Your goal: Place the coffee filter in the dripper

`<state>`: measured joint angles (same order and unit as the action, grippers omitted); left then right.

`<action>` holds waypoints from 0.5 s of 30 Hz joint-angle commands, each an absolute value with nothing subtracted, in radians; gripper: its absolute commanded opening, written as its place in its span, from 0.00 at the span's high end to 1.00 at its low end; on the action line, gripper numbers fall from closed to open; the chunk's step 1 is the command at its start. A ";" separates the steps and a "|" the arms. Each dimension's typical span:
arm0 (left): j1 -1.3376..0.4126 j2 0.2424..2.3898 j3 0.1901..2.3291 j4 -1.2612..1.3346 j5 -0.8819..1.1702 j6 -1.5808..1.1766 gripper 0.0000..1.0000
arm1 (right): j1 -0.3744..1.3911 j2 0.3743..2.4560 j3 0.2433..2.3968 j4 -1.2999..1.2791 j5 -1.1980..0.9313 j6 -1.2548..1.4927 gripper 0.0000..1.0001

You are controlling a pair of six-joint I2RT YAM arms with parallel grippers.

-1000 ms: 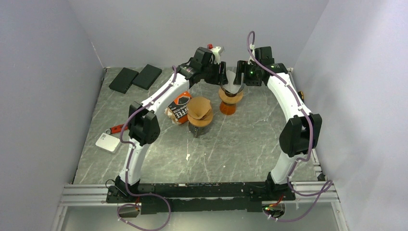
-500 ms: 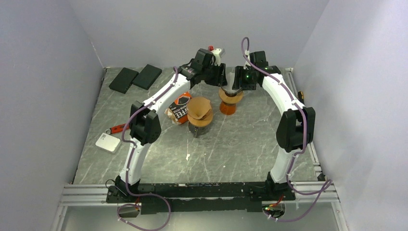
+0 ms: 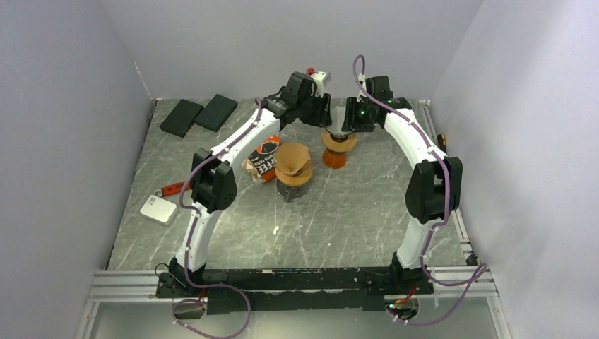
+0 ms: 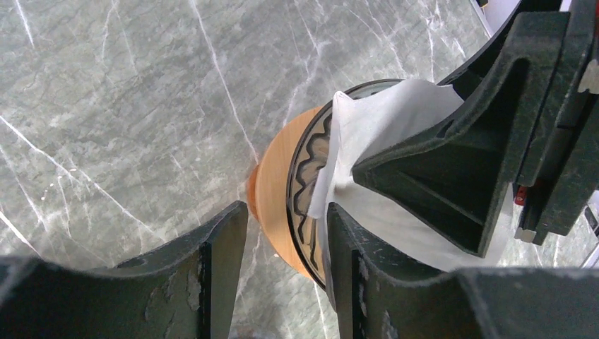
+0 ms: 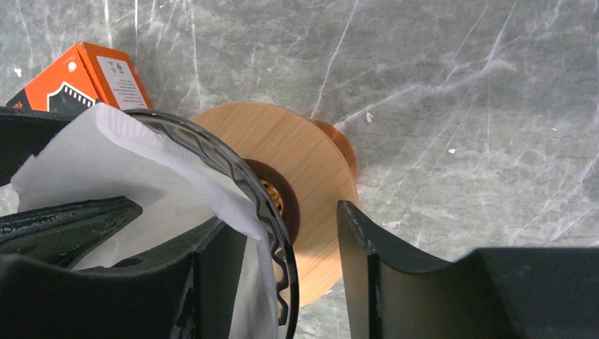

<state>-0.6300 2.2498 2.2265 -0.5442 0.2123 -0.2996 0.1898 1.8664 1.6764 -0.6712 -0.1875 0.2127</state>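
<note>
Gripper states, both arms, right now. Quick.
Left gripper: open, jaws straddling the dripper rim, one jaw on the coffee filter.
Right gripper: open, straddling the same rim, one jaw on the filter.

The mouth of the dripper (image 3: 338,147), at the back of the surface (image 3: 339,219), is crowded from both sides. The left claw (image 4: 286,219) and the right claw (image 5: 293,226) are each set astride its rim, jaws apart, and the white filter (image 4: 395,120) is bunched between them. Just to its left, passage is blocked by a second dripper (image 3: 292,186) topped with brown filters (image 3: 293,161) and an orange coffee box (image 3: 263,159). The near half of the surface is left open. Walls (image 3: 63,141) are set close on three sides.
</note>
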 commanded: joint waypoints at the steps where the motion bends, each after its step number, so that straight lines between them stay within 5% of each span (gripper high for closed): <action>1: -0.633 2.236 2.242 -0.530 0.202 -0.275 0.49 | 0.189 1.834 1.688 -0.664 -0.194 0.204 0.42; 8: -0.634 2.228 2.235 -0.512 0.232 -0.292 0.48 | 0.213 1.850 1.687 -0.660 -0.150 0.184 0.23; 15: -0.634 2.230 2.232 -0.509 0.234 -0.292 0.48 | 0.229 1.872 1.673 -0.673 -0.087 0.177 0.21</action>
<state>-0.6300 2.2498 2.2265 -0.5388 0.2199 -0.2939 0.2207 1.8675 1.6764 -0.6666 -0.1440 0.1921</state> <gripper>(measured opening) 0.517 0.793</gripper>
